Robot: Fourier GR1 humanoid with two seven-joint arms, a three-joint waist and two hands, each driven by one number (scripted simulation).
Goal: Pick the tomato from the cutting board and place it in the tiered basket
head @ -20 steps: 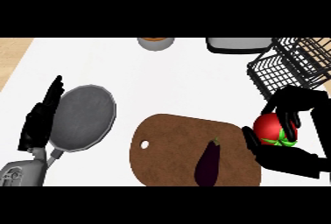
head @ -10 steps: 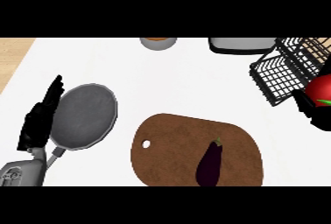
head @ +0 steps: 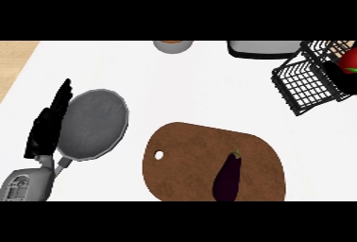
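Tomato (head: 349, 60) shows only as a red patch at the view's far right edge, over the black wire tiered basket (head: 307, 85); the right robot hand is partly in view, holding the tomato. Left robot hand (head: 49, 124) rests at the left with fingers straight, relaxed and holding nothing. Just to its right lies a grey pan (head: 92, 124) on the white table (head: 195, 90). Farther right, the brown cutting board (head: 188, 163) carries a dark eggplant (head: 229, 176).
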